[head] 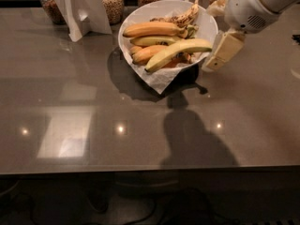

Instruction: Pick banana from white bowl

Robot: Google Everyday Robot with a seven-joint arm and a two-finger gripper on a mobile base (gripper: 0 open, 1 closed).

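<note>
The white bowl [136,20], lined with a white paper napkin, stands at the back middle of the grey table. The banana [178,53], long, curved and pale yellow-green, lies across the front of the pile in the bowl, its stem end pointing right over the rim. My gripper [221,54] hangs at the right, just beside the bowl's right rim and close to the banana's right end. It holds nothing that I can see.
Shorter orange-yellow bananas [152,29] and a brown-spotted one [183,18] also lie in the bowl. Glass jars of grain [112,1] and a white folded card stand [82,8] line the back edge. The table's front edge [140,170] runs across the lower part of the view.
</note>
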